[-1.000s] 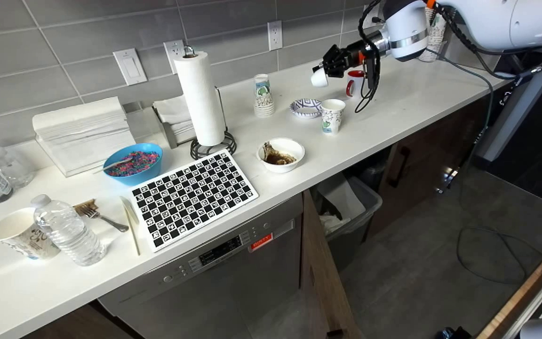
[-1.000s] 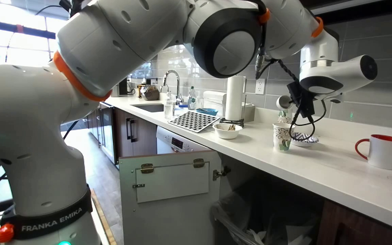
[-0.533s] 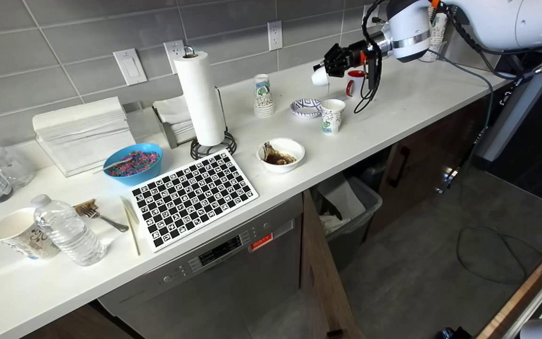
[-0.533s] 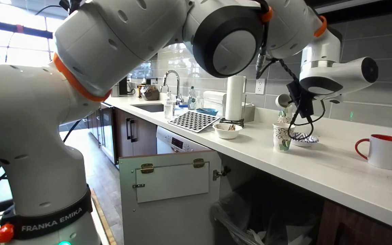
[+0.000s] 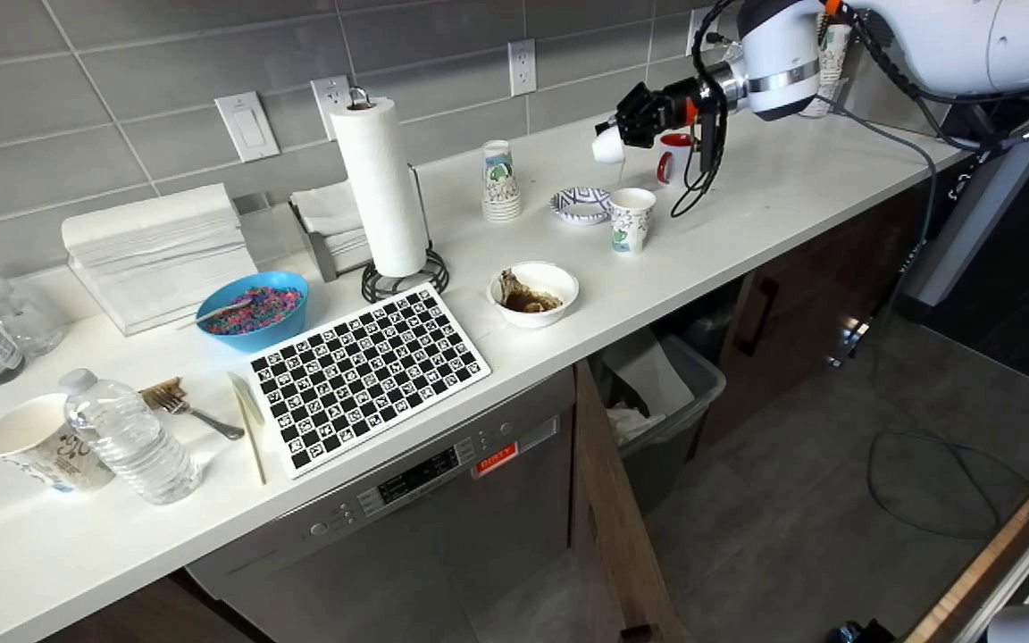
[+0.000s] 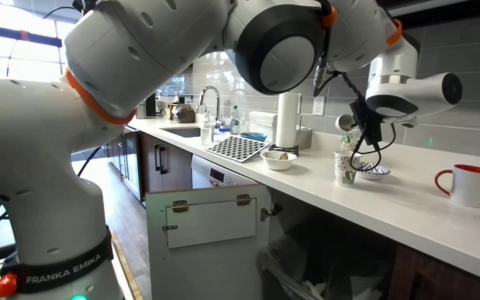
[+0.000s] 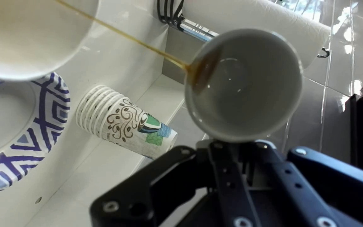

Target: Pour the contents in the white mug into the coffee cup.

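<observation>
In our gripper (image 7: 239,147) we pinch the white mug (image 7: 247,86), tipped so brown drink (image 7: 203,71) can fall into the paper cup (image 7: 63,41) at the wrist view's upper left.

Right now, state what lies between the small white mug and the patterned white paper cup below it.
In the wrist view, a thin amber liquid stream runs from the white mug toward the paper cup.

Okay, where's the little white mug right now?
In the wrist view, the little white mug is right of center, held tilted by the gripper and pouring toward the paper cup at upper left.
</observation>
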Robot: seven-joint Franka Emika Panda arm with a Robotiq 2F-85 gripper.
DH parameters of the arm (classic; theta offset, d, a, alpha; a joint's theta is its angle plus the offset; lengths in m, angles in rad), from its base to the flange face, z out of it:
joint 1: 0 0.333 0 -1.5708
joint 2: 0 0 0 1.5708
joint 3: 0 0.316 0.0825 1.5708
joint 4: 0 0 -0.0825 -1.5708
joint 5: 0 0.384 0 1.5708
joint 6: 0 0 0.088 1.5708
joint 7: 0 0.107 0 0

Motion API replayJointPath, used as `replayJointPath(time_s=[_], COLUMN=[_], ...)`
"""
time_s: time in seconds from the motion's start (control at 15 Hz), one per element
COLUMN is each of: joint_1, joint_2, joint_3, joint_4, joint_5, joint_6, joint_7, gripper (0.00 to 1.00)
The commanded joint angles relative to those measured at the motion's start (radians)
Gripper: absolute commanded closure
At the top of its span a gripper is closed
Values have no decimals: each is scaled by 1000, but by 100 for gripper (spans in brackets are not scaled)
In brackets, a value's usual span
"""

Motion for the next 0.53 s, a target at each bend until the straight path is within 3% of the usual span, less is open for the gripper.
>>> replayJointPath(time_s=[0.0,0.47], joint_1=[-36,-49], joint_2=[-17,-19], joint_3=[24,33], joint_4=[-47,-53], joint_5=[22,14], joint_6=[-14,-13], joint_7=[-26,-23], gripper=[97,97])
